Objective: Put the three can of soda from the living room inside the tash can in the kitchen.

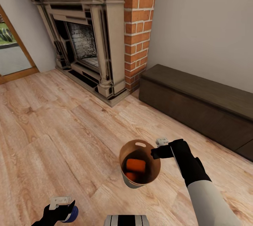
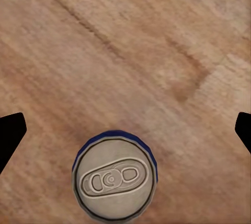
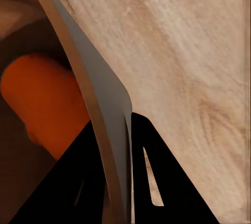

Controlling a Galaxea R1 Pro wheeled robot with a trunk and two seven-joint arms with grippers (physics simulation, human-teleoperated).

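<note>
Here we are pinching the tash can (image 1: 140,164) rim with our right gripper (image 1: 157,153), while our left gripper (image 1: 60,209), lower left, is spreading around the upright blue can (image 2: 115,177).

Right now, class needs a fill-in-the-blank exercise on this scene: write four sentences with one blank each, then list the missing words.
1. The right claw pinches the rim of the ___.
2. Inside the pail lie cans coloured ___.
3. The can at the left claw has a ___ body.
4. Beside the fireplace rises a chimney of red ___.

Missing words: pail; orange; blue; brick.
</note>
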